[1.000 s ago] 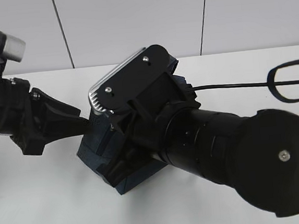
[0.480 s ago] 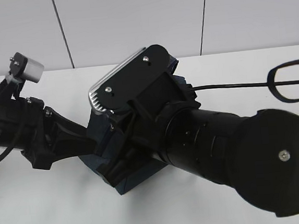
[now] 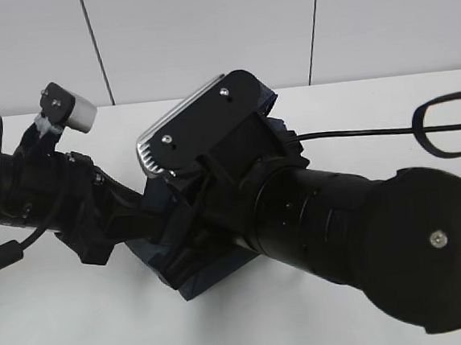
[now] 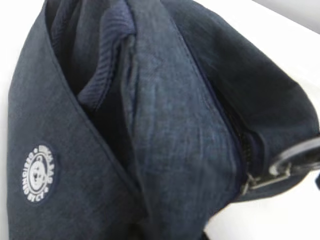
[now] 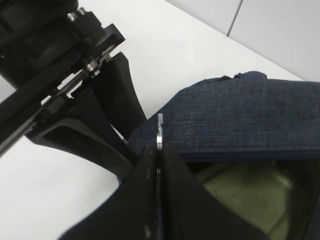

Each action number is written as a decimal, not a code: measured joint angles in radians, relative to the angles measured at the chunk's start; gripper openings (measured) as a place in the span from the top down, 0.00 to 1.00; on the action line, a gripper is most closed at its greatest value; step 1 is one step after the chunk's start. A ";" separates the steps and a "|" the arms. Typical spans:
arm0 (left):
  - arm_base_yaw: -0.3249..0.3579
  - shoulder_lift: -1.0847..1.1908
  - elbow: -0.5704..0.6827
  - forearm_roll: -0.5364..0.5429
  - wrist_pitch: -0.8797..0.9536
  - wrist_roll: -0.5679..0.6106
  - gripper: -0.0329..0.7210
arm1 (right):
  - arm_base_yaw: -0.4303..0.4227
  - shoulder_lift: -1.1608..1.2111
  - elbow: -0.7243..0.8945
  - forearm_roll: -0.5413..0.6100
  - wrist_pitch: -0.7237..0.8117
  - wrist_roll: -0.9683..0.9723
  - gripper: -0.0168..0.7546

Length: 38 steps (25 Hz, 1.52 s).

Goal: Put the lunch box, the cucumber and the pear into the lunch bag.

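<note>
The navy lunch bag (image 3: 211, 275) lies on the white table, mostly hidden under my right arm. It fills the left wrist view (image 4: 165, 125), where its metal ring pull (image 4: 292, 155) shows at the right. My right gripper (image 5: 159, 150) is shut on that ring pull (image 5: 160, 131), seen edge-on. Below it the bag is open and its dull olive-grey lining shows inside. My left gripper (image 5: 136, 142) is at the bag's left end (image 3: 142, 220), jaws apart on either side of the fabric edge. The cucumber and the pear are out of view.
A black loop (image 3: 445, 129) and a black cable (image 3: 356, 133) hang from my right arm at the right. A grey panelled wall stands behind the table's far edge. My right arm's wrist (image 3: 323, 213) covers the middle of the exterior view.
My left arm has moved right, towards the bag, and its gripper now reaches the bag's left end. The right arm and the bag have not moved.
</note>
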 joint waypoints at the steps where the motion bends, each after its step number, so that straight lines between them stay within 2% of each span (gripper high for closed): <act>1: -0.002 0.004 0.000 -0.004 0.000 0.000 0.74 | 0.000 0.000 0.000 0.002 0.000 0.000 0.98; 3: -0.005 0.009 0.000 -0.007 0.000 0.000 0.88 | 0.000 0.000 0.000 0.010 0.004 0.000 0.98; 7: -0.007 0.011 -0.001 0.003 0.003 -0.034 0.94 | 0.000 0.000 0.000 0.053 -0.008 0.000 0.98; 11: -0.007 0.011 -0.003 0.045 0.009 -0.096 0.95 | 0.000 -0.001 0.000 0.075 -0.034 -0.002 0.98; 18: -0.007 0.011 -0.003 0.051 0.029 -0.132 0.95 | 0.000 -0.010 0.000 0.089 -0.068 -0.029 0.98; 23: -0.008 0.007 -0.003 0.063 0.036 -0.162 0.95 | 0.000 -0.015 -0.007 0.149 -0.093 -0.111 0.98; 32: -0.011 -0.064 0.070 0.069 -0.015 -0.183 0.95 | -0.115 -0.017 -0.073 0.212 0.062 -0.156 0.98; 38: -0.013 -0.065 0.082 0.070 -0.027 -0.217 0.95 | -0.131 -0.017 -0.076 0.212 0.061 -0.172 0.98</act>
